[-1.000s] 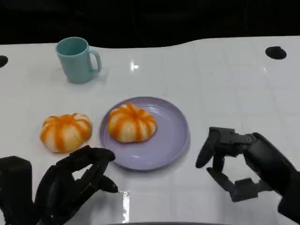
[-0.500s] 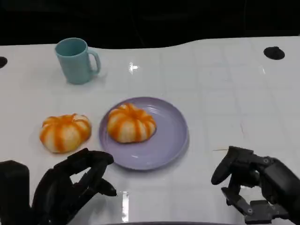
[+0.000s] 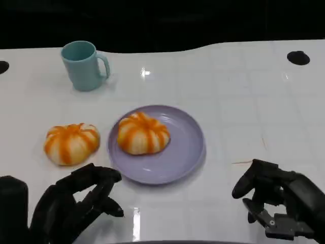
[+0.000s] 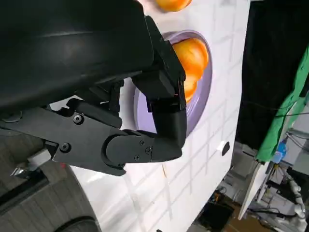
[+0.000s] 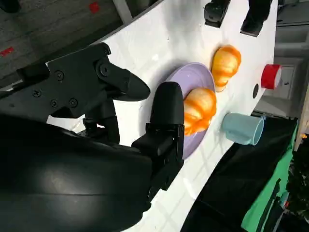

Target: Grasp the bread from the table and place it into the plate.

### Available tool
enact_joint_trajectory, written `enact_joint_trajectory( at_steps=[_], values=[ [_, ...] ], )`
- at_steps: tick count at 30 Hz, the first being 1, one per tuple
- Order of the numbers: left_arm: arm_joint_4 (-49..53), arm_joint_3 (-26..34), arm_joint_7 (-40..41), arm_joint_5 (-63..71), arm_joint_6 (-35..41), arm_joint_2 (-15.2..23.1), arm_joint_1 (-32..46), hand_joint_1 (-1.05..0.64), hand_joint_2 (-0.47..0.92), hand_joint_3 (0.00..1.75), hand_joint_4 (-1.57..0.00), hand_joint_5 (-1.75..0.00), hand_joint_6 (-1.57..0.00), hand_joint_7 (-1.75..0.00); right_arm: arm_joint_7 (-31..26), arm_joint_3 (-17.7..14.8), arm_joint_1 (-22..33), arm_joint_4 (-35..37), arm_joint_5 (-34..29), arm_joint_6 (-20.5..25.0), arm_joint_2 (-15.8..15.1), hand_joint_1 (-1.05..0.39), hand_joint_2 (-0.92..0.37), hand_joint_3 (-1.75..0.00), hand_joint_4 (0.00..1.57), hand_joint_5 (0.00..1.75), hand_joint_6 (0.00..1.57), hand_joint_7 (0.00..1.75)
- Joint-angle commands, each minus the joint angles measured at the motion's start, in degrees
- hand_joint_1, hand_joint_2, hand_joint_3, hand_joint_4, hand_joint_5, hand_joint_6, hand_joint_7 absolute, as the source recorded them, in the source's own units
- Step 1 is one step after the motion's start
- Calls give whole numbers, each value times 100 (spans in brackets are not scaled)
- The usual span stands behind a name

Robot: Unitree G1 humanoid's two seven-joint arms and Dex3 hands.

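Note:
One orange-and-white striped bread (image 3: pixel 142 133) lies on the left part of the lavender plate (image 3: pixel 185 147); it also appears as bread (image 5: pixel 200 108) on the plate (image 5: pixel 186 140) and as bread (image 4: pixel 192 55) on the plate (image 4: pixel 200 96). A second bread (image 3: pixel 71 143) sits on the table left of the plate, seen too as bread (image 5: pixel 226 65). My left hand (image 3: pixel 76 201) hovers near the front edge below that bread, fingers apart, holding nothing. My right hand (image 3: pixel 277 195) is at the front right, off the plate, fingers apart and empty.
A teal mug (image 3: pixel 85 64) stands at the back left, also visible as the mug (image 5: pixel 244 128). Dark round holes (image 3: pixel 298 57) mark the white table's far corners. A red-capped object (image 5: pixel 270 76) sits beyond the table. Open tabletop lies right of the plate.
My right hand has pulled back from beside the plate toward the front right edge. My left hand has sunk slightly lower. Both breads and the mug have stayed put.

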Motion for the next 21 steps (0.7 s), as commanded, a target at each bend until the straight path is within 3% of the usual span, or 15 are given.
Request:
enact_joint_trajectory(
  at_steps=[1,11,21],
  values=[
    [-123,-12,18,36,216,187,52,-49,92,40,-70,-162,-74,-118,-60,-22,-46,8,-6,47,44,-18,-76,-82,49,172,46,150],
    [-209,-28,40,155,496,317,42,-48,92,38,-69,-165,-71,-123,-53,-21,-92,23,-45,37,83,-17,-67,-100,49,175,46,158],
    [-99,-41,28,183,508,359,-65,-48,92,35,-66,-167,-69,-123,-9,-13,-175,45,-26,123,84,-16,-65,-104,53,175,48,158]
  ],
)
